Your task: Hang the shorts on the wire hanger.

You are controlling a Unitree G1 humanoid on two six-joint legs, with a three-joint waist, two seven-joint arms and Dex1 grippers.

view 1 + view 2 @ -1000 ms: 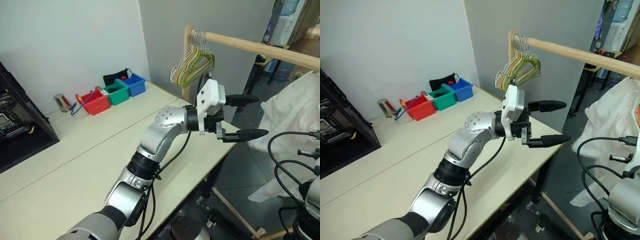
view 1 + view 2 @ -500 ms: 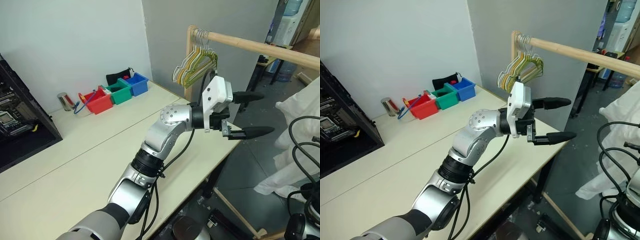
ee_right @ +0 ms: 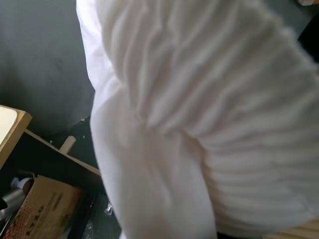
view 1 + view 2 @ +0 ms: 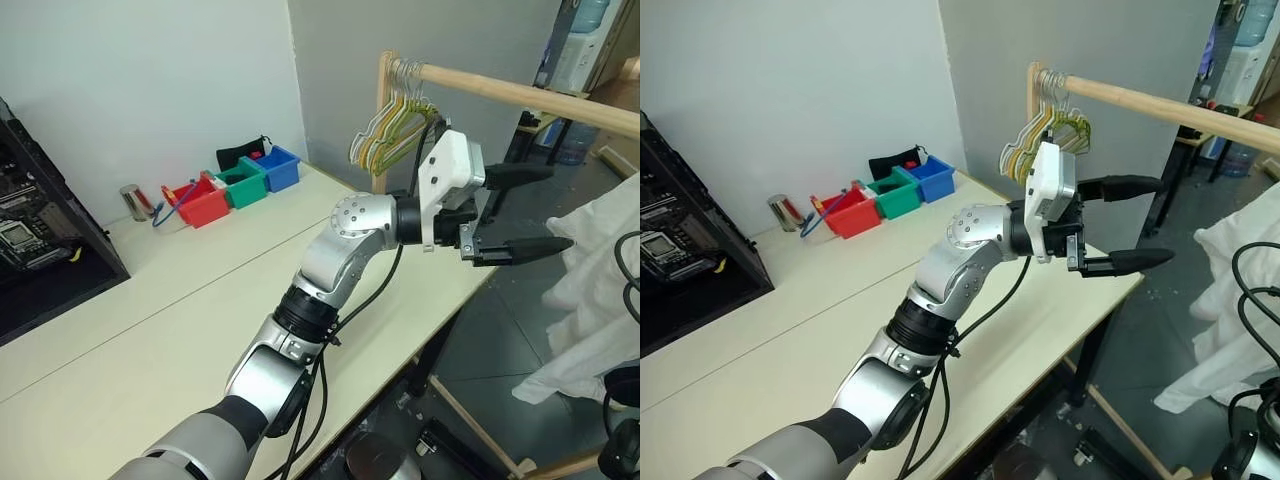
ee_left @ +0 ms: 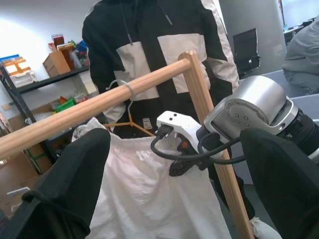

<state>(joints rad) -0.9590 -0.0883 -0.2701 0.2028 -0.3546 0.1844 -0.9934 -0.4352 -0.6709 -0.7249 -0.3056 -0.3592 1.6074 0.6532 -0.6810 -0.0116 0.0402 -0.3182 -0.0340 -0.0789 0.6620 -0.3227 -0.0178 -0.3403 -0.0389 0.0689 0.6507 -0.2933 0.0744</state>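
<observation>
Left wrist view: you've got the left gripper [image 4: 520, 210] spread empty near the thin tan wire hanger [image 5: 130, 119] on the wooden rail [image 5: 94, 107], right gripper pinching white thin-fabric shorts [image 5: 149, 199] below; loose cloth may snag the hook.

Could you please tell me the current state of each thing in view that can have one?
Left gripper: open, empty, in the air beside the wooden rail.
Right gripper: shut on the shorts.
Shorts: hanging bunched, off the floor.
Wire hanger: hooked on the rail, shorts below it.
Bunch of hangers: hanging at the rail's end.
</observation>
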